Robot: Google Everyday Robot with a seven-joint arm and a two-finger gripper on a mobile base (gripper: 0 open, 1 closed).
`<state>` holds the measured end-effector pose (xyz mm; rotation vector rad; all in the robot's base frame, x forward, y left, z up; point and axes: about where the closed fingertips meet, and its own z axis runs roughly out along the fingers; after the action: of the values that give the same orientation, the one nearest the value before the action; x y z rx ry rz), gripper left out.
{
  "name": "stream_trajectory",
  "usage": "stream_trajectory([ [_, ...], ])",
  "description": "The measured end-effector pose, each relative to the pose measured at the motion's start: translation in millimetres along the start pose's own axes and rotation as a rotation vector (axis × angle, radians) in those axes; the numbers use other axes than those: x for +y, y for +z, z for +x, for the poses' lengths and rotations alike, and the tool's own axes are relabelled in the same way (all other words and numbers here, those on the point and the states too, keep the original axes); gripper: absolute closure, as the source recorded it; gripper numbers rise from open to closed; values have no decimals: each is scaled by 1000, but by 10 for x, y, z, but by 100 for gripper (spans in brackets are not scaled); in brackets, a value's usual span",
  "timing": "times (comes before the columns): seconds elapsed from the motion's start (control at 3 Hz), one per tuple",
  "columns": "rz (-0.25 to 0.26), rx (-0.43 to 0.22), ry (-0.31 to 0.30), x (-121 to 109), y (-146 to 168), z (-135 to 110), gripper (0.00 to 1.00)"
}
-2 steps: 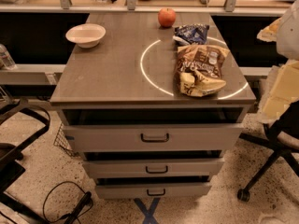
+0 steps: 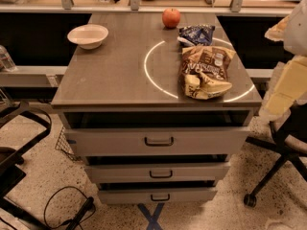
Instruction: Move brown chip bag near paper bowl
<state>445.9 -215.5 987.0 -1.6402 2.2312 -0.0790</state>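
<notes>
The brown chip bag (image 2: 206,72) lies wrinkled on the right side of the grey cabinet top (image 2: 110,71), inside a white ring of light. The cream-white paper bowl (image 2: 88,35) stands at the far left corner of the top, well apart from the bag. My gripper is in view. Cream-coloured parts of it and of my arm (image 2: 288,80) show at the right edge, beside the cabinet and off the top.
A red apple (image 2: 171,17) stands at the back middle. A dark blue snack bag (image 2: 196,34) lies just behind the brown bag. Drawers (image 2: 158,141) sit below the top. Office chairs stand at the left (image 2: 14,143) and right (image 2: 283,152); a cable (image 2: 67,210) lies on the floor.
</notes>
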Motion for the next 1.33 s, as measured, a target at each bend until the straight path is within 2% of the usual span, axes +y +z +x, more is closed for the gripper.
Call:
stream_trajectory([
  [0.33, -3, -85, 203, -430, 207, -83, 0],
  [0.67, 10, -117, 393, -851, 345, -144, 0],
  [1.0, 76, 11, 570, -1284, 541, -287, 0],
  [1.33, 161, 142, 672, -1564, 679, -266, 0],
])
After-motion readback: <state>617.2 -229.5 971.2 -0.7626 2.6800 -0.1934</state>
